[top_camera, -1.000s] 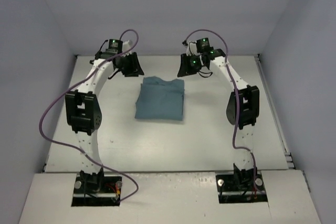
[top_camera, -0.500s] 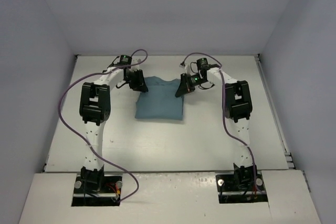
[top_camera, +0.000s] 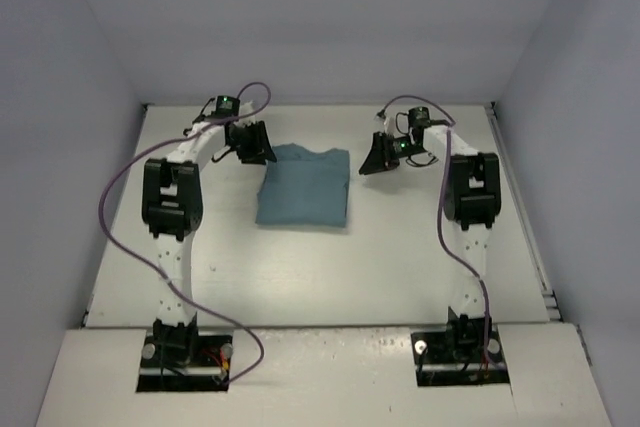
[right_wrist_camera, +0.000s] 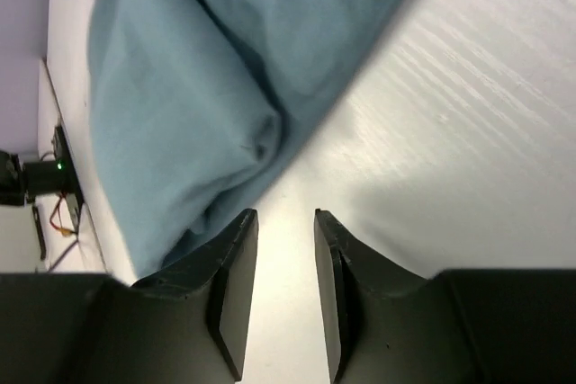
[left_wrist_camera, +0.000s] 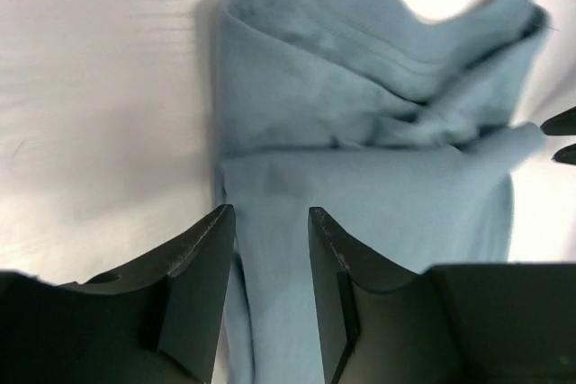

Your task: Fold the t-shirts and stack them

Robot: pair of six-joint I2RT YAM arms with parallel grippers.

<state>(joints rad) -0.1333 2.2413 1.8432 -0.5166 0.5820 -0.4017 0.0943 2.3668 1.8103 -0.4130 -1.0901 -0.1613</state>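
The teal t-shirt (top_camera: 305,187) lies folded into a rough rectangle on the white table (top_camera: 400,257), towards the back centre. My left gripper (top_camera: 252,144) is open and empty, just off the shirt's back left corner; in the left wrist view its jaws (left_wrist_camera: 270,218) hover over the shirt's left edge (left_wrist_camera: 378,132). My right gripper (top_camera: 378,159) is open and empty, a little to the right of the shirt's back right corner; in the right wrist view (right_wrist_camera: 285,220) it is over bare table beside the cloth (right_wrist_camera: 207,78).
Grey walls enclose the table on the left, back and right. The arm bases (top_camera: 180,342) (top_camera: 460,337) stand at the near edge. Purple cables (top_camera: 110,217) loop beside both arms.
Both grippers have moved down, the right one also to the right. The shirt lies as before.
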